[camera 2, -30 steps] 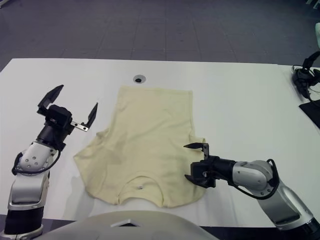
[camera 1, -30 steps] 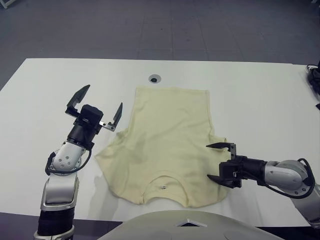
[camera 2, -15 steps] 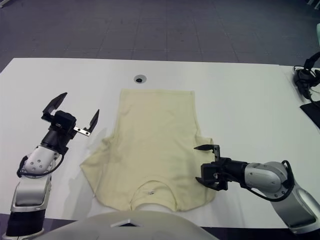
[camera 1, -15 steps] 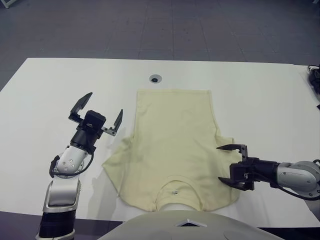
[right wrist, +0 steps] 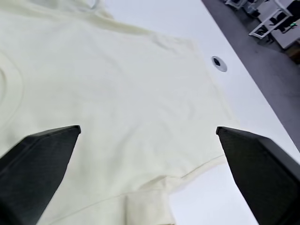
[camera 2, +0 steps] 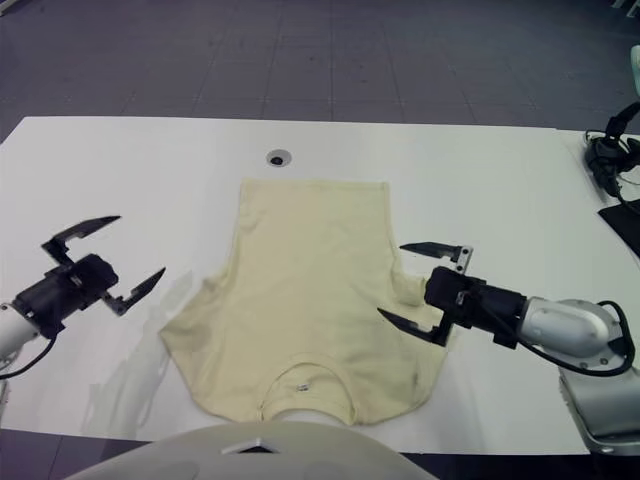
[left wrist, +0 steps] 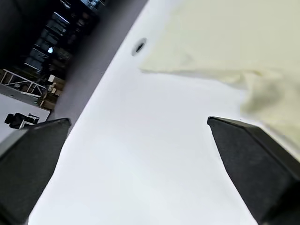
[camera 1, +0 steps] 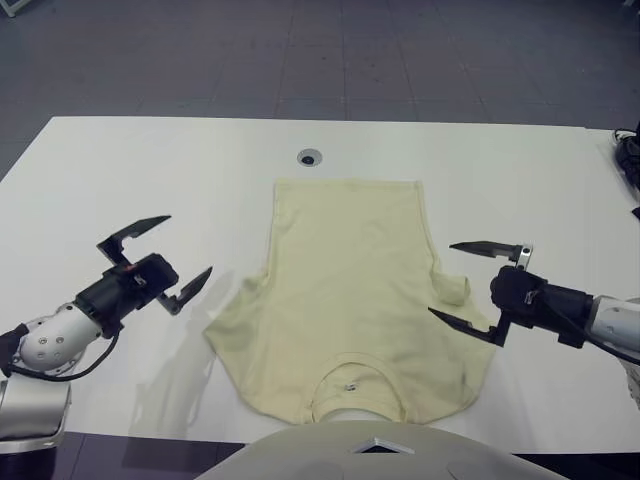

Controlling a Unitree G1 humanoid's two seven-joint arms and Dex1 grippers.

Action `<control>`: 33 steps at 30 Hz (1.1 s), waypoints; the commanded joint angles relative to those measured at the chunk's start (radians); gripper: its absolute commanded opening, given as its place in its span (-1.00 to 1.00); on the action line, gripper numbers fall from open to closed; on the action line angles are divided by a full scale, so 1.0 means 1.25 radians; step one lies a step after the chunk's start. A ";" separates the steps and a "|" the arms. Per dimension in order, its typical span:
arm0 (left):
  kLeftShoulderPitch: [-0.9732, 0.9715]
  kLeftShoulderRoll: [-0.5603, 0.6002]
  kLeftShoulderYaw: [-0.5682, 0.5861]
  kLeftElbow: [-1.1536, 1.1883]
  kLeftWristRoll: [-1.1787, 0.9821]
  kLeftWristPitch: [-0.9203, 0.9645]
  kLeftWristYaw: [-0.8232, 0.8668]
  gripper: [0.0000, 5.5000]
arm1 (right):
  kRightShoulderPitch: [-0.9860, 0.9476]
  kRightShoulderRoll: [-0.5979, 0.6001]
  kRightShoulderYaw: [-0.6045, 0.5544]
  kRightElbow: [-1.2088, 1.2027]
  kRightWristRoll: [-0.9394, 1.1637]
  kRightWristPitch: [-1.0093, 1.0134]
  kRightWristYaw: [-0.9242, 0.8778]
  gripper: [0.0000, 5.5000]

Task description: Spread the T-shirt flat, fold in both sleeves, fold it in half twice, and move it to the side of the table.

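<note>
A pale yellow T-shirt (camera 1: 350, 300) lies on the white table (camera 1: 150, 170), its collar at the near edge and its hem toward the far side. Both sleeves stick out from the body, the right one partly crumpled. My left gripper (camera 1: 160, 260) hangs open above the table, just left of the left sleeve (camera 1: 232, 312), holding nothing. On the other side, my right gripper (camera 1: 478, 282) stands open and empty by the crumpled right sleeve (camera 1: 452, 290). The right wrist view looks across the shirt (right wrist: 117, 108); the left wrist view catches its edge (left wrist: 225, 51).
A round cable hole (camera 1: 310, 157) sits in the table beyond the shirt's hem. Dark cables (camera 2: 608, 155) lie at the far right edge. Bare table stretches to the left and right of the shirt.
Both grippers have moved outward from the shirt, the right one lifting and the left one swinging left and lower in the picture. The shirt slid toward the near edge early on and has since stayed put.
</note>
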State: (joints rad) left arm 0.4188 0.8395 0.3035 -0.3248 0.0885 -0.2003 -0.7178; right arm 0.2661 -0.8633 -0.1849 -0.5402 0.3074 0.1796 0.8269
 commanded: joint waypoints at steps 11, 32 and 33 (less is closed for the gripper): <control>0.165 0.099 -0.092 -0.083 0.199 -0.070 -0.116 0.96 | -0.261 0.341 0.097 0.231 -0.088 0.035 -0.343 0.96; 0.163 0.112 -0.173 -0.035 0.290 -0.057 -0.056 -0.01 | -0.221 0.357 0.115 0.223 -0.121 0.005 -0.335 0.96; 0.161 0.115 -0.174 -0.030 0.292 -0.058 -0.056 -0.07 | -0.218 0.358 0.114 0.220 -0.121 0.006 -0.335 0.96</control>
State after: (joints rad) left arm 0.5698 0.9587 0.1162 -0.4154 0.3919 -0.3044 -0.7501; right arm -0.0210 -0.4181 -0.0364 -0.2511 0.1560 0.1835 0.4050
